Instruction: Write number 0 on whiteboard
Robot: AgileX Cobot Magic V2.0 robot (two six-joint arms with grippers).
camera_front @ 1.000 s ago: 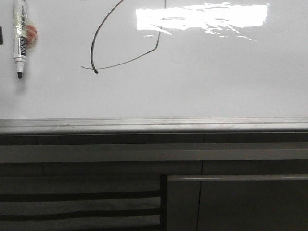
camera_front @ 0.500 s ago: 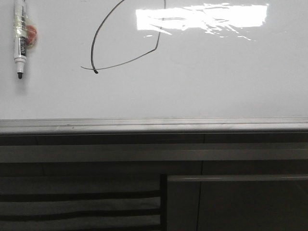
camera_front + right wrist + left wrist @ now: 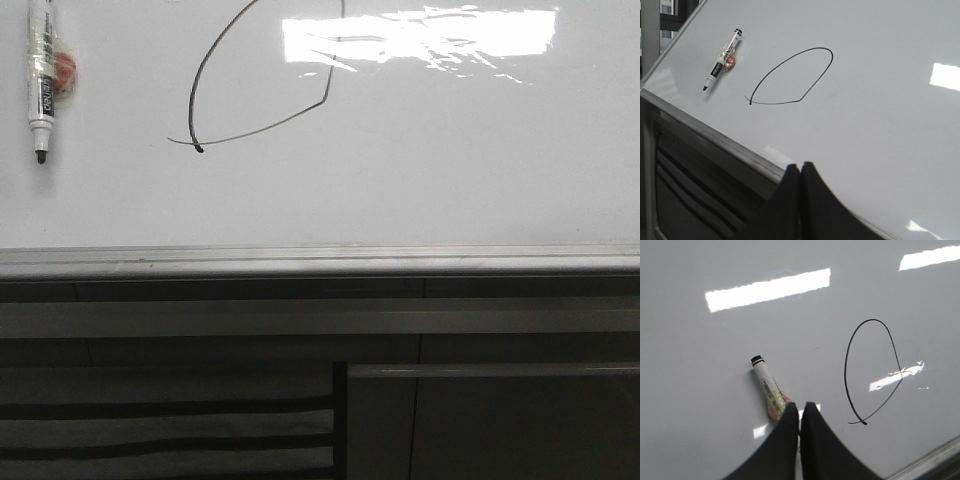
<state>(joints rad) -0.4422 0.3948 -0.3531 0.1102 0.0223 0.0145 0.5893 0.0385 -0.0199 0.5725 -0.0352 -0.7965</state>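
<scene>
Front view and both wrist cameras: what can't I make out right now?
- Front view: top of the number 0 is cut off by the upper edge.
- Marker label: too small in every view.
- Left gripper hides the marker's tip end.

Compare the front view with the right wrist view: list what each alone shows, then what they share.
Front only: the grey slatted cabinet panels seen head-on, and a bright glare patch across the loop's cut-off top.
Right wrist only: the shut black right tool and the whole thin black marker loop.
Both: the glossy white whiteboard, its silver rail and the white marker pen with black tip stuck on the board.
</scene>
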